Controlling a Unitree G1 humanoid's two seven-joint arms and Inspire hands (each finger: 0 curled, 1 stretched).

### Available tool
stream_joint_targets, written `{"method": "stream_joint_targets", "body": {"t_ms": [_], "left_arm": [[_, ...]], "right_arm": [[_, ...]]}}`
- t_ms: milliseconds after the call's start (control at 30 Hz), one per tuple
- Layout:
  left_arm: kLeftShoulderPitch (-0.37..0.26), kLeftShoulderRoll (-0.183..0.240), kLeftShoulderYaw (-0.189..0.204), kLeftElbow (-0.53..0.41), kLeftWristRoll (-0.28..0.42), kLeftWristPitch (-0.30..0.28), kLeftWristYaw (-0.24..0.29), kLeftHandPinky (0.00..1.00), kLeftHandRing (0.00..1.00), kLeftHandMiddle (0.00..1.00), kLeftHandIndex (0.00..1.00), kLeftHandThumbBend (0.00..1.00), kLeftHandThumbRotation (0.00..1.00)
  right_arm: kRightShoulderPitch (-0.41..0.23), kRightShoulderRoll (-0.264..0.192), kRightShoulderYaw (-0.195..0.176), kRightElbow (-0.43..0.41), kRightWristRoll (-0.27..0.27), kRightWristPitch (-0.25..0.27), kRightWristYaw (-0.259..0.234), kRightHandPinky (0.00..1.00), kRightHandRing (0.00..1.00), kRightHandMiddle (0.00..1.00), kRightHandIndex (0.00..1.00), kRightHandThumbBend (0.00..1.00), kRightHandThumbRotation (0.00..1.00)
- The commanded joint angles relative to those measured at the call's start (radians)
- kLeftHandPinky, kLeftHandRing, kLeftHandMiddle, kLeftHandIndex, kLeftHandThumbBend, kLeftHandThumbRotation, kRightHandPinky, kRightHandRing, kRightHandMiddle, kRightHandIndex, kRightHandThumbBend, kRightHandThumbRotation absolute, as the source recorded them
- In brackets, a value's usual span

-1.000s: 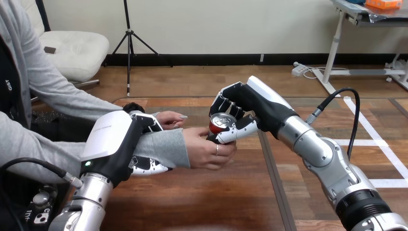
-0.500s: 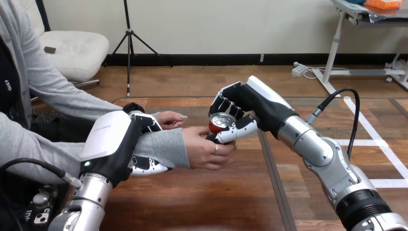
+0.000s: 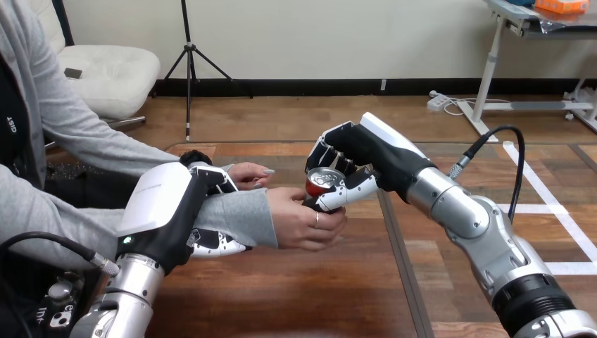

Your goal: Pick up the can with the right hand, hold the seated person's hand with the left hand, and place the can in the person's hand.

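Note:
A red can (image 3: 322,180) with a silver top sits upright at the table's middle, in the person's hand (image 3: 303,217), whose fingers wrap round its lower part. My right hand (image 3: 350,158) is curled round the can from the right and above, thumb across its front. My left hand (image 3: 181,210) is clasped round the person's grey-sleeved forearm (image 3: 236,215), fingers over the top and thumb under it. The person's other hand (image 3: 250,174) rests on the table just behind my left hand.
The wooden table (image 3: 296,282) has a dark seam (image 3: 398,246) running from the can toward the front edge. The person sits at the left side, with both arms reaching across the table's left half.
Almost nothing differs; my right arm has shifted very slightly, and the can stays held by both my right hand and the person's hand.

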Motion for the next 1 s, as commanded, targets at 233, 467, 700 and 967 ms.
{"method": "stream_joint_targets", "body": {"t_ms": [233,467,700,967], "left_arm": [[-0.032,-0.020,0.000,-0.010,-0.028,-0.027,-0.001,0.28,0.34,0.40,0.42,0.72,0.00],[-0.032,-0.022,0.000,-0.012,-0.028,-0.021,-0.002,0.28,0.34,0.40,0.42,0.72,0.00],[-0.033,-0.016,-0.002,-0.014,-0.030,-0.020,-0.010,0.28,0.34,0.40,0.42,0.73,0.00],[-0.031,-0.015,0.000,-0.016,-0.035,-0.020,-0.016,0.29,0.35,0.40,0.42,0.73,0.00]], "right_arm": [[-0.086,-0.011,-0.001,-0.085,0.028,0.034,0.068,0.51,0.65,0.69,0.76,1.00,0.52],[-0.084,-0.012,-0.018,-0.078,0.050,0.030,0.091,0.62,0.80,0.83,0.89,1.00,0.66],[-0.080,-0.015,-0.025,-0.075,0.062,0.015,0.086,0.66,0.86,0.89,0.93,1.00,0.76],[-0.076,-0.027,-0.023,-0.081,0.067,0.000,0.078,0.66,0.86,0.88,0.93,1.00,0.85]]}}
